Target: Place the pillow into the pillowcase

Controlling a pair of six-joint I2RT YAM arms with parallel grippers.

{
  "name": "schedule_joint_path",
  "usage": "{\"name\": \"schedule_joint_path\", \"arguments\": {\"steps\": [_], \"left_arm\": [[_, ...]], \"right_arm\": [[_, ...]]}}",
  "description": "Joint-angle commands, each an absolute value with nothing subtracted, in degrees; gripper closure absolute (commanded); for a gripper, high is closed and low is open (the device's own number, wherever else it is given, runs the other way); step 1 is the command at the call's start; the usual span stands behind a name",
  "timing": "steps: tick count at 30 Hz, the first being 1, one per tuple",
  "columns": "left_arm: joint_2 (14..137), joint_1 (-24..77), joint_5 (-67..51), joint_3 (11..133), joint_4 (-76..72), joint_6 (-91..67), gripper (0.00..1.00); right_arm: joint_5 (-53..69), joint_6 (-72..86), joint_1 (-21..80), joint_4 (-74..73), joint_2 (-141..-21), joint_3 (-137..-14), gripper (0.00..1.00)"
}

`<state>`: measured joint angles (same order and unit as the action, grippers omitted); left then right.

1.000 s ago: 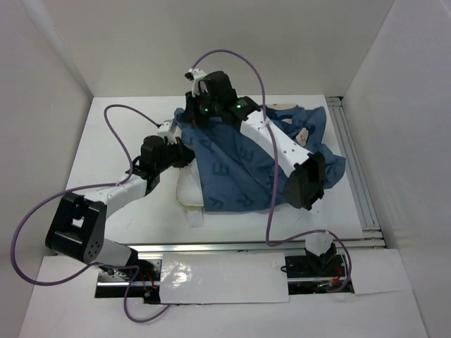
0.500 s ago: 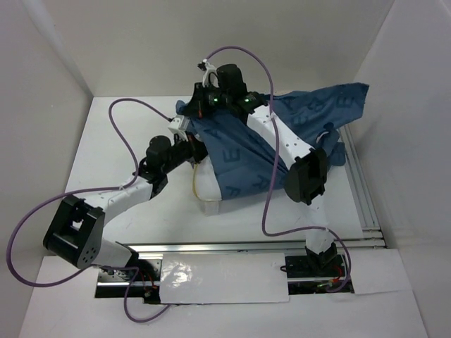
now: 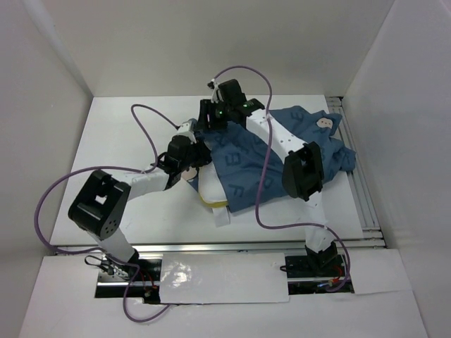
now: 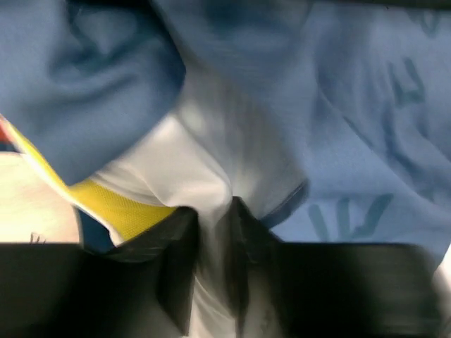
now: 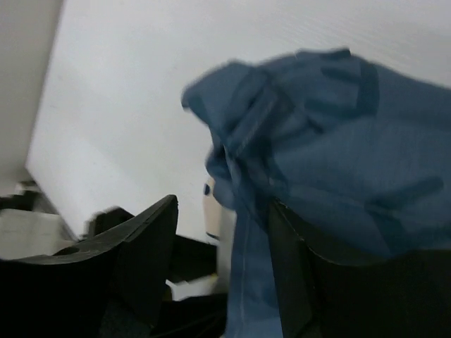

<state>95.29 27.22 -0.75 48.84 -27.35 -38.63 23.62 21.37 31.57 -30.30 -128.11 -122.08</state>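
- While the left gripper (image 4: 213, 229) is open around a white fold of the pillow (image 4: 190, 162), just beside the yellow piping (image 4: 123, 211), its job here is probably to anchor that corner. It should feed the corner inward rather than drag the whole pillow across the table (image 3: 120, 141).
- The pillow lies mid-table, mostly under the pillowcase (image 3: 243, 162). Only its near-left end shows bare in the top view, so the case appears partly drawn on.
- The right gripper (image 5: 222, 208) is at the far-left edge of the case, its fingers apart with a bunch of blue cloth between them. Whether they actually bite the cloth cannot be told.
- A good pull would likely bring the case hem toward the near-left corner, over the exposed end, with the mouth held wide.
- Bunched cloth near the hem could snag on the piping, so a short lift before pulling seems wise.
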Motion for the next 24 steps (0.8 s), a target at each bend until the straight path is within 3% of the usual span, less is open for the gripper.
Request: {"name": "schedule_joint_path", "arguments": {"steps": [1, 4, 5, 7, 9, 11, 14, 20, 24], "left_arm": [[93.6, 27.8, 3.3, 51.9, -22.6, -39.8, 0.49], [89.9, 28.3, 6.3, 51.4, -15.3, -38.8, 0.32], [88.9, 28.3, 6.3, 51.4, -13.1, -38.8, 0.07], [85.4, 28.3, 6.9, 51.4, -8.5, -38.8, 0.00], [81.3, 28.3, 6.9, 49.1, -3.4, -38.8, 0.00], [78.3, 28.3, 6.1, 46.9, -0.5, -38.8, 0.00], [72.5, 28.3, 4.0, 42.0, 1.4, -39.3, 0.00], [65.8, 28.8, -8.9, 30.2, -6.9, -40.3, 0.00], [65.8, 30.8, -17.3, 25.0, -18.2, -41.0, 0.00]], "right_arm": [[17.2, 17.7, 32.0, -34.7, -122.5, -119.0, 0.38], [12.6, 16.3, 32.0, -32.7, -115.8, -111.6, 0.33], [11.5, 16.3, 32.0, -32.7, -111.9, -110.0, 0.30], [9.7, 15.7, 32.0, -30.9, -108.0, -104.4, 0.26], [5.8, 15.6, 32.0, -30.1, -101.7, -100.2, 0.23], [1.4, 15.6, 32.0, -29.4, -95.8, -94.0, 0.12], [-1.5, 15.1, 33.2, -29.4, -90.7, -85.9, 0.12], [-2.0, 12.7, 41.5, -33.7, -82.4, -73.4, 0.31], [0.1, 10.2, 47.6, -34.4, -81.4, -67.5, 0.37]]}}
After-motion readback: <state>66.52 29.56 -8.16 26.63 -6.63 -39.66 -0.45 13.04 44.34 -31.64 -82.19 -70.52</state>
